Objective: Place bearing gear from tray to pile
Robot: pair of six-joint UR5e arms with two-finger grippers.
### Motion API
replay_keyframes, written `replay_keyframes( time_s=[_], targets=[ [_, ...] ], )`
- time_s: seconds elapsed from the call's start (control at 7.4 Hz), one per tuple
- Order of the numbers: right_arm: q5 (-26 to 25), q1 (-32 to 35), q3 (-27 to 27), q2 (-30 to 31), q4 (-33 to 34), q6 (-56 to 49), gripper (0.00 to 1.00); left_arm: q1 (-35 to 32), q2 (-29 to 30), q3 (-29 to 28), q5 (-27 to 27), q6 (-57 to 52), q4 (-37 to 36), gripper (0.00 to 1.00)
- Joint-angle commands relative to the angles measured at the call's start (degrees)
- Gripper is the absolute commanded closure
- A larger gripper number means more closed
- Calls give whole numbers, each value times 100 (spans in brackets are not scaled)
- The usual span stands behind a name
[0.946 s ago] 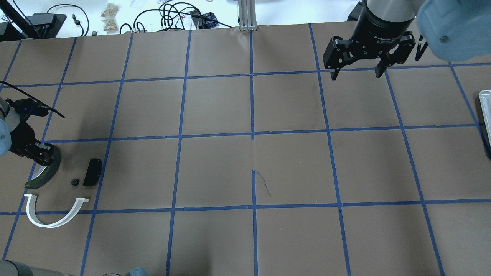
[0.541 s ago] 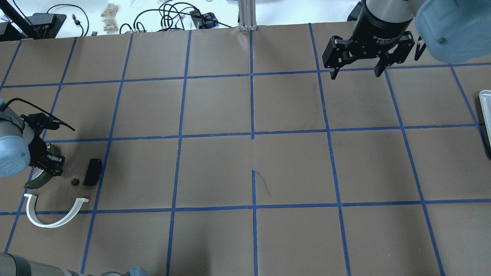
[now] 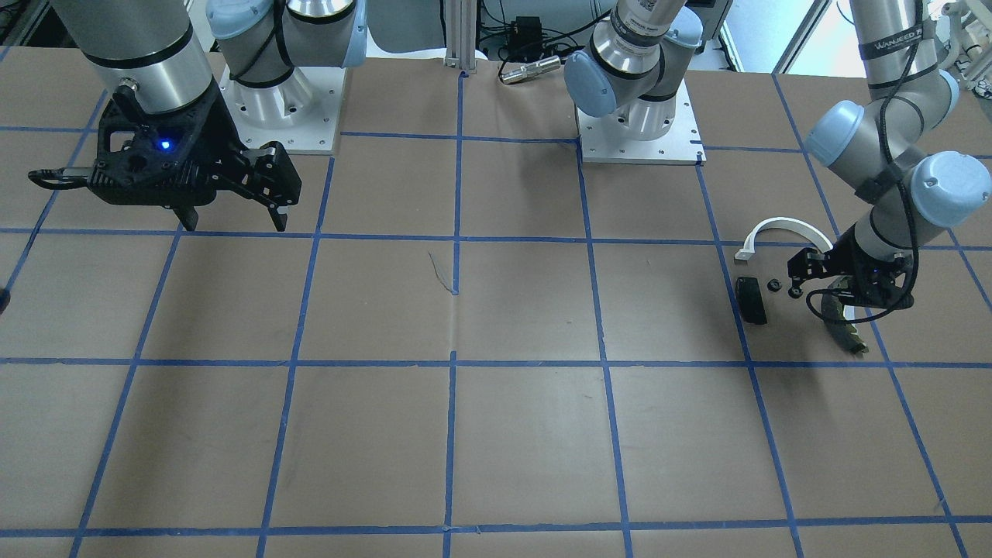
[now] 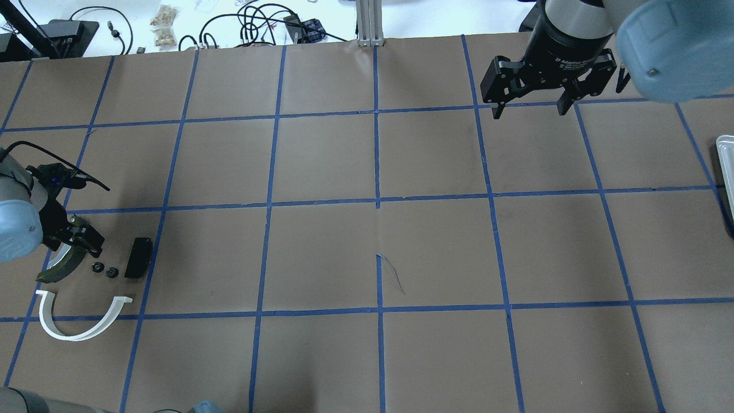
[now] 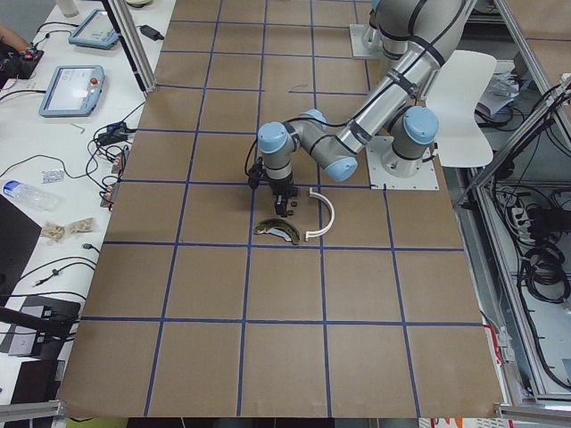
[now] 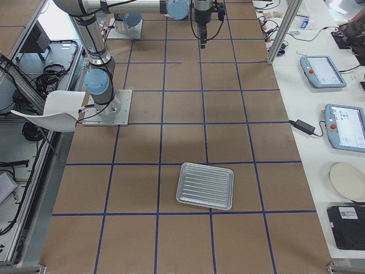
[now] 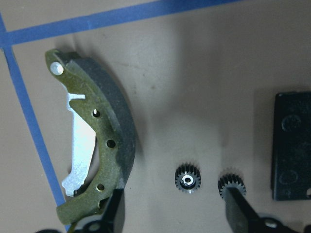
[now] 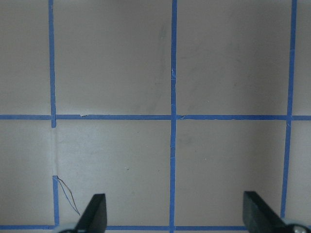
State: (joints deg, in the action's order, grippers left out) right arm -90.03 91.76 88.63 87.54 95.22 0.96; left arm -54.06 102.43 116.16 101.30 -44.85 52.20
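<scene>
Presently, we find the left gripper [image 7: 174, 206] low over the pile [image 4: 112, 271] at the left end of the table [image 4: 321, 252], its jaws spread wide and holding nothing. The bearing gear [image 7: 188, 180], a small black toothed wheel with a bright metal centre, lies flat on the brown paper just ahead of the gap between the 2 fingers [image 7: 114, 213], touching neither. A second small black gear [image 7: 230, 183] sits just beside it, its lower edge hidden behind the other fingertip. On one side of the 2 gears lies the dark olive curved shoe [image 7: 114, 141], with a pale metal piece [image 7: 80, 155] against its inner curve; on the other side lies the black rectangular pad [image 7: 291, 145]. The white arc [image 4: 80, 332] rests nearer the robot, apart from the gears. The right gripper [image 4: 530, 109] hangs well above bare paper over the robot's right half, jaws wide and empty. The ribbed metal tray [image 6: 205, 186] lies well apart, at the table's right end.
</scene>
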Motion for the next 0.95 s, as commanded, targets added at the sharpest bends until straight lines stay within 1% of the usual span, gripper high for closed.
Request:
replay_keyframes(
  time_s=[0.0,0.14,0.27,0.41,0.54,0.68,0.81],
  targets=[
    [12,0,14,0,5,1,0,-567,-275,-1298,4,682,1912,0],
    [12,0,14,0,5,1,0,-1005,-328,-2133,4,1245,3144,0],
    [12,0,14,9,5,1,0,-1497,-346,-2768,-13,2103,3896,0],
    [21,0,23,0,5,1,0,-2120,-468,-3192,-118,3008,4321,0],
    [12,0,67,18,14,1,0,-2770,-574,-3440,-363,3861,4490,0],
    [21,0,93,26,14,1,0,-3246,-679,-3529,-565,4487,4492,0],
    [12,0,93,27,14,1,0,-3451,-697,-3391,-602,4781,4379,0]
  ],
)
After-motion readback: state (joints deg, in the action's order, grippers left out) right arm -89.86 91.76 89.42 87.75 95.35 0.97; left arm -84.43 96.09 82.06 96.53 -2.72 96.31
